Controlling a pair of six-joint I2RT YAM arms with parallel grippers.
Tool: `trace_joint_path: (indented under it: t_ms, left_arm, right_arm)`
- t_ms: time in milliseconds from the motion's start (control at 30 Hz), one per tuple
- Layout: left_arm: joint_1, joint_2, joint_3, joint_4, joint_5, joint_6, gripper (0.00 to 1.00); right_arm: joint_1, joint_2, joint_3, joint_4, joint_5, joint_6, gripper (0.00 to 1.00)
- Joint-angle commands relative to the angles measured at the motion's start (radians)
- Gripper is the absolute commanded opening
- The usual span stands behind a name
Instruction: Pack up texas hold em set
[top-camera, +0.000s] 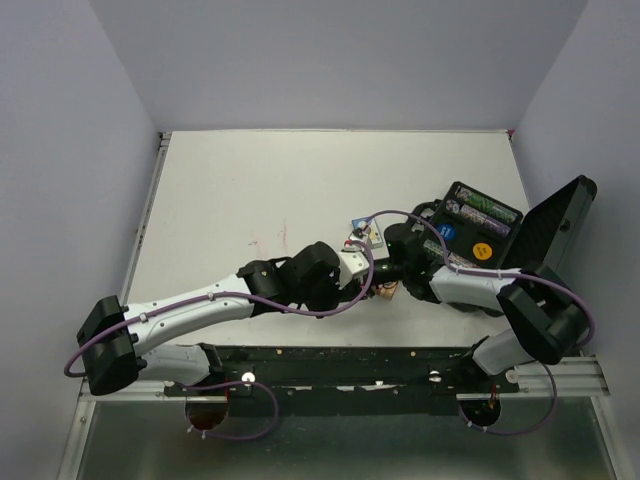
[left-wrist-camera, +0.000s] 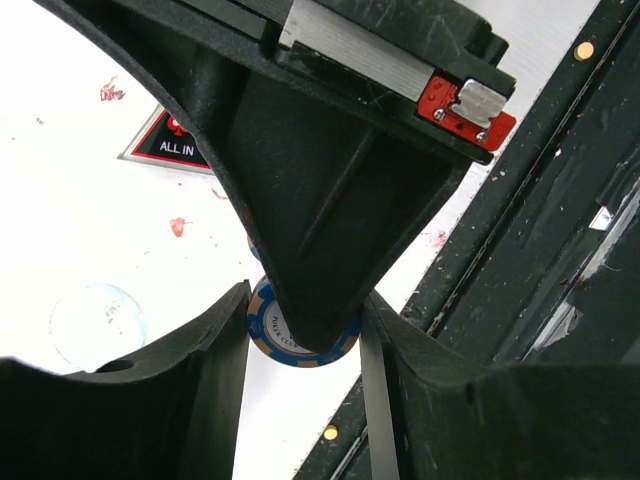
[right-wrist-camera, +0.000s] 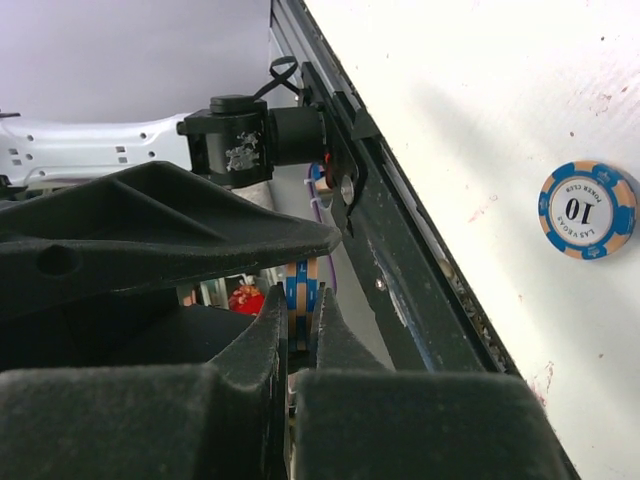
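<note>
Your left gripper (left-wrist-camera: 305, 308) is closed across the width of a blue chip (left-wrist-camera: 272, 325), one finger touching each side of its rim. Your right gripper (right-wrist-camera: 300, 300) comes in from the side and pinches what looks like the same chip by its two faces. In the right wrist view you see it only edge-on, as a thin blue and orange stripe between the tight jaws. Most of the chip's face is covered by the right finger, so you can read only part of its lettering.

From above, the two grippers meet near the front middle of the table (top-camera: 280, 180) and hide the chip almost completely.

The case (top-camera: 480, 222) lies open on the right side of the table, its lid (top-camera: 553, 225) standing up and tilted outward. The right arm crosses its near part, so you can make out only some chip rows, a blue spot and an orange spot inside.

A second chip (right-wrist-camera: 588, 210), marked 10, lies flat on the table, apart from the grippers. A triangular marker (left-wrist-camera: 170, 148) reading ALL IN is partly cut off behind the right gripper. A clear disc (left-wrist-camera: 95, 325) lies near the left finger, faint against the white surface. The black rail (right-wrist-camera: 400, 270) runs along the table edge.
</note>
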Motion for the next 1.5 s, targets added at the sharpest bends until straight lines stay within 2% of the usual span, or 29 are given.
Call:
trace_joint_path:
  t_ms: [0, 100, 133, 167, 267, 400, 500, 667, 767, 1067, 1467]
  left_arm:
    - [0.006, -0.029, -0.005, 0.044, -0.036, 0.004, 0.41]
    - [0.004, -0.045, -0.010, 0.050, -0.048, 0.004, 0.79]
    - [0.006, -0.052, -0.011, 0.053, -0.056, 0.002, 0.87]
    - [0.006, -0.060, -0.013, 0.055, -0.061, 0.002, 0.93]
    - [0.017, -0.091, -0.018, 0.058, -0.062, 0.002, 0.98]
    - [0.056, -0.143, -0.030, 0.079, -0.007, -0.013, 0.99]
    - [0.098, -0.164, -0.034, 0.082, 0.054, -0.039, 0.99]
    - [0.120, -0.161, -0.016, 0.045, 0.021, -0.060, 0.99]
    - [0.120, -0.178, -0.022, 0.036, 0.024, -0.074, 0.99]
    - [0.120, -0.207, -0.024, 0.029, 0.033, -0.087, 0.99]
    - [0.120, -0.209, -0.022, 0.018, 0.039, -0.079, 0.99]
  right_arm:
    - [0.013, -0.013, -0.005, -0.024, 0.023, -0.038, 0.01]
    - [0.001, -0.042, 0.026, -0.125, 0.109, -0.103, 0.01]
    - [-0.013, -0.055, 0.046, -0.172, 0.131, -0.129, 0.01]
    - [-0.040, -0.065, 0.061, -0.234, 0.154, -0.159, 0.01]
    - [-0.155, -0.114, 0.115, -0.421, 0.250, -0.252, 0.01]
    - [-0.312, -0.177, 0.219, -0.671, 0.483, -0.419, 0.01]
    - [-0.390, -0.188, 0.316, -0.800, 0.722, -0.496, 0.01]
    - [-0.493, -0.138, 0.434, -0.857, 1.028, -0.541, 0.01]
    - [-0.530, -0.066, 0.494, -0.874, 1.143, -0.556, 0.01]
    - [-0.605, 0.160, 0.641, -0.894, 1.278, -0.582, 0.01]
    - [-0.628, 0.269, 0.722, -0.903, 1.330, -0.601, 0.01]
